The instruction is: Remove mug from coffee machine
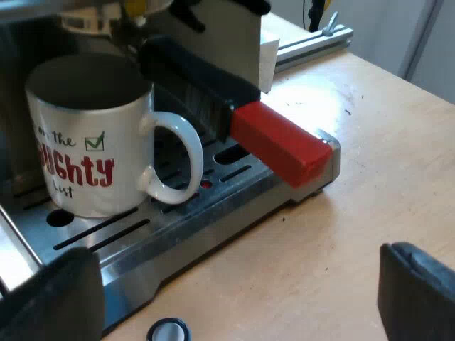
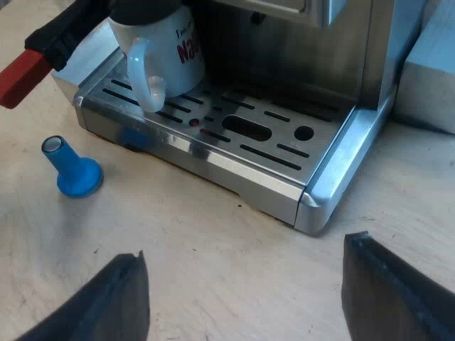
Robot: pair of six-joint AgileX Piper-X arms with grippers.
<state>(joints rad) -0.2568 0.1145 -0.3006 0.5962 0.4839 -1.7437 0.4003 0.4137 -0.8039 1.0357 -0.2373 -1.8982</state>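
Your mug (image 1: 92,135) stands on the machine's drip tray (image 1: 234,206), under the red-ended handle (image 1: 281,142). Your left gripper (image 1: 234,302) and right gripper (image 2: 245,291) hang near the tray, fingers apart and empty. The blue tamper (image 2: 73,170) sits beside the tray, seemingly upright.

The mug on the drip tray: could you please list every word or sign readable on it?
"n the" and a green ticked box, on the mug.
"UGHTY", red, beginning hidden.
"list", dark, underneath.
"Na", red, in the right wrist view; the small line above it is unreadable.
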